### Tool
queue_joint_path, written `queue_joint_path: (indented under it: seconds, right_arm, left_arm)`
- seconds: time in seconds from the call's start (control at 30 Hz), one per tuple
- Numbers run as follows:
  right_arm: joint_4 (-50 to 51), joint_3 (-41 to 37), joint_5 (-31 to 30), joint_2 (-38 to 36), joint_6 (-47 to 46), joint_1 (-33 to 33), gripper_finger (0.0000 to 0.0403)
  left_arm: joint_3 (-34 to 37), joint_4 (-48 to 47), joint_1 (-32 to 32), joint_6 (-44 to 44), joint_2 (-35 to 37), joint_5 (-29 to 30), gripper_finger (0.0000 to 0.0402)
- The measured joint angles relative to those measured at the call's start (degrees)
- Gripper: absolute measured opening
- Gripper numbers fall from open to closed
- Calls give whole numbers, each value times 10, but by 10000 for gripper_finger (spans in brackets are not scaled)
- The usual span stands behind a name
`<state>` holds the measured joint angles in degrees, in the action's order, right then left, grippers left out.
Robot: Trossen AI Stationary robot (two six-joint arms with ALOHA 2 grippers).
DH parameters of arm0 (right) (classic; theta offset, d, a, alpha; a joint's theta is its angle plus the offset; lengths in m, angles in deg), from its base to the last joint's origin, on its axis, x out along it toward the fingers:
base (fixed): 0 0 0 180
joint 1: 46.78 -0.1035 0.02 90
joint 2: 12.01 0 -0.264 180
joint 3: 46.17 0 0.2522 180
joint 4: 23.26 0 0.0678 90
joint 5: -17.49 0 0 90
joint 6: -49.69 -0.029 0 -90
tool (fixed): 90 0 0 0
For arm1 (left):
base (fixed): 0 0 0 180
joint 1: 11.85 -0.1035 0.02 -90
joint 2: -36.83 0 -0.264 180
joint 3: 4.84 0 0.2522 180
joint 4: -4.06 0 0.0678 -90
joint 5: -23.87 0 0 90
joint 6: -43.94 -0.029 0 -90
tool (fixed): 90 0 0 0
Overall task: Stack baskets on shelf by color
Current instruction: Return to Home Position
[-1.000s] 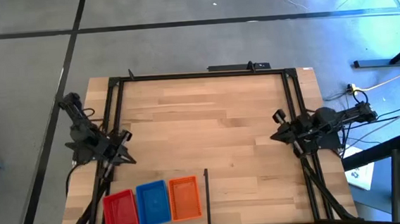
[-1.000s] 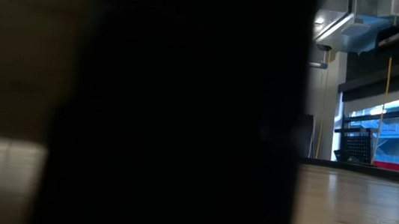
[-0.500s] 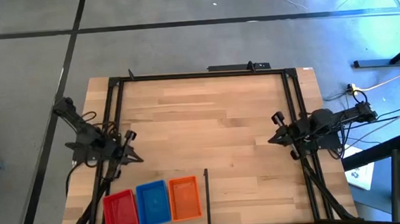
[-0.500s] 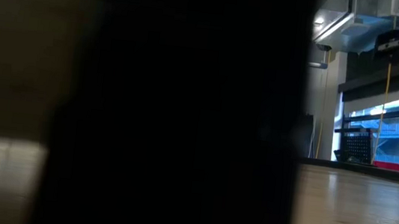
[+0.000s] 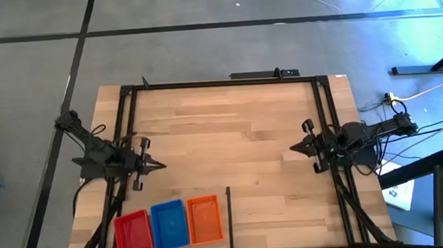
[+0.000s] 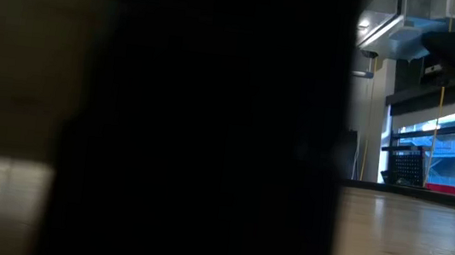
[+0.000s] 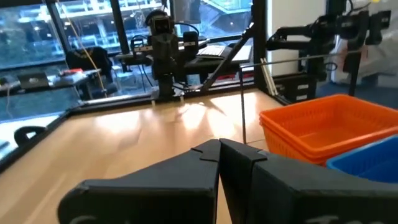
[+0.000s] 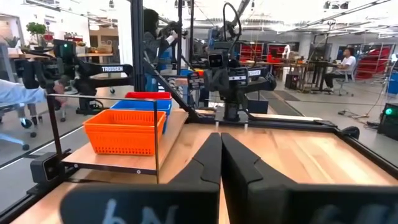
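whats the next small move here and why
Probably just settle both arms into rest at the sides of the table, nothing more. The red baskets, blue baskets and orange baskets sit sorted side by side, and the left claw and right claw are shut, holding nothing, well away from them.

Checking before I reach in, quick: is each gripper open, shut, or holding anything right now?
Left gripper: shut, fingers together, holding nothing.
Right gripper: shut, fingers together, holding nothing.

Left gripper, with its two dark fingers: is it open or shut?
Shut. In the left wrist view the left gripper shows both tips touching, with nothing held.
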<state>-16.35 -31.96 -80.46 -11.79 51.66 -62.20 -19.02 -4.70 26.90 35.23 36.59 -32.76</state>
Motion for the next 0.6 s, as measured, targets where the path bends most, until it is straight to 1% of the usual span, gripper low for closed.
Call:
queue_joint_path:
  seconds: [0.1,0.6]
  right_arm:
    - [0,0,0,0,-2,0,0]
    - [-1,0,0,0,0,0,0]
  left_arm:
    - [0,0,0,10,0,0,0]
    - [0,0,0,6,0,0,0]
